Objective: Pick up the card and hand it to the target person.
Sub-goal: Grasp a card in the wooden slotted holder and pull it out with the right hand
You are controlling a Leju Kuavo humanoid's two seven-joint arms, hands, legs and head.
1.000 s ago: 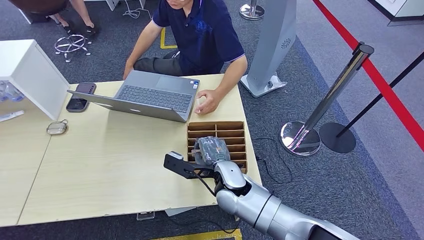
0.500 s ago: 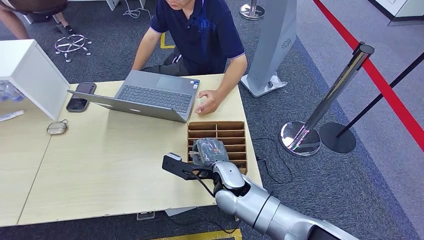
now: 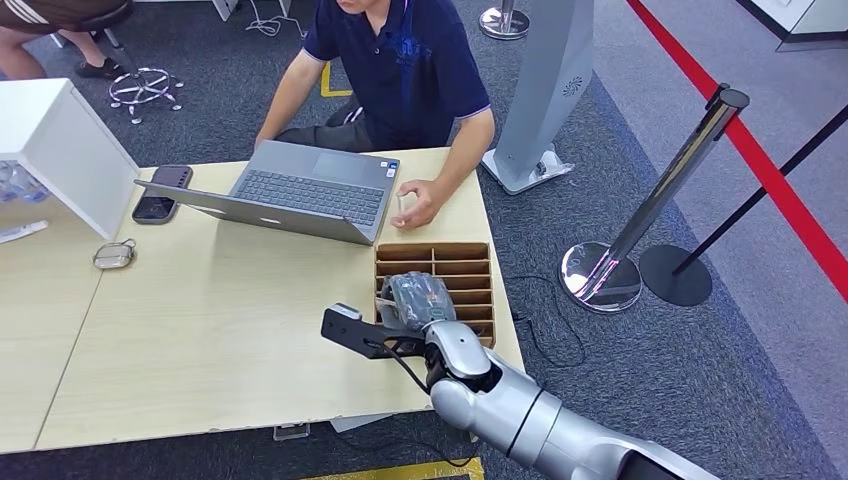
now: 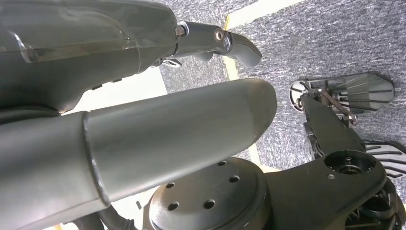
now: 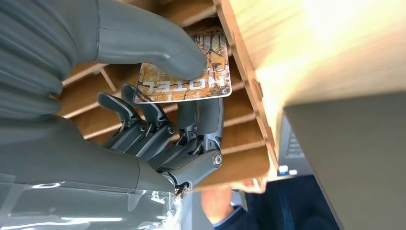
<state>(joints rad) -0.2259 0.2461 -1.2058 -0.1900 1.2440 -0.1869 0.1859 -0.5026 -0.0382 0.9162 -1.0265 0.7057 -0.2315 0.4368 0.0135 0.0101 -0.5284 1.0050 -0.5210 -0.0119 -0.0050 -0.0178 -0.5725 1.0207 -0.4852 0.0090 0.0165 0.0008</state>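
A printed hotel card (image 5: 191, 76) is pinched between the thumb and fingers of my right hand (image 5: 158, 110), just above the slots of a wooden divider tray (image 5: 239, 120). In the head view that hand (image 3: 420, 297) hovers over the tray (image 3: 470, 265) at the table's near right corner and hides the card. The person in a dark blue shirt (image 3: 410, 70) sits at the far side, one hand (image 3: 415, 205) resting on the table just beyond the tray. My left hand (image 4: 182, 110) hangs over the carpet, thumb and fingers apart, holding nothing.
An open laptop (image 3: 300, 190) lies in front of the person. A phone (image 3: 160, 195), a small case (image 3: 113, 256) and a white box (image 3: 60, 150) stand at the table's left. A stanchion base (image 3: 600, 275) stands on the carpet right of the table.
My right hand has shifted very slightly left over the tray, still holding the card. The seated person has kept their other arm about where it was, and a second person at the far left has moved.
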